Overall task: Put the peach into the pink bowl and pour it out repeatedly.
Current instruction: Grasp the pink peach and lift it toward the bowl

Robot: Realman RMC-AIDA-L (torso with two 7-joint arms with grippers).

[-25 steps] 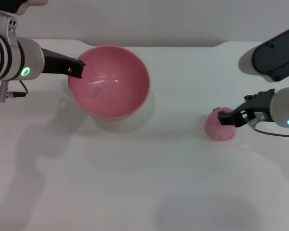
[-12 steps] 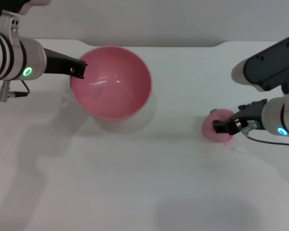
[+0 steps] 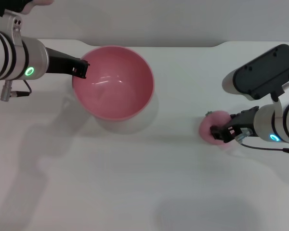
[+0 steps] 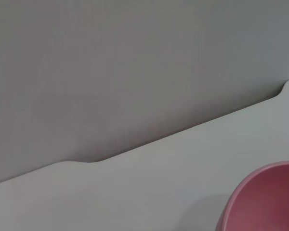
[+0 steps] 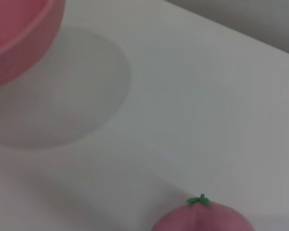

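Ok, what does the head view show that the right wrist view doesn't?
Only the head view shows both arms: the left tool at the rim of the pink bowl, the right tool on the peach, and the bowl's inside. Both views show the peach's green stem nub. Both share the peach, part of the bowl and the white table.

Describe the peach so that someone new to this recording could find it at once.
Start at the white table, then look away from the big glossy pink plastic bowl toward the robot's right side. There the right gripper closes on a small round pale-pink peach, far smaller than the bowl, with a tiny green stem nub.
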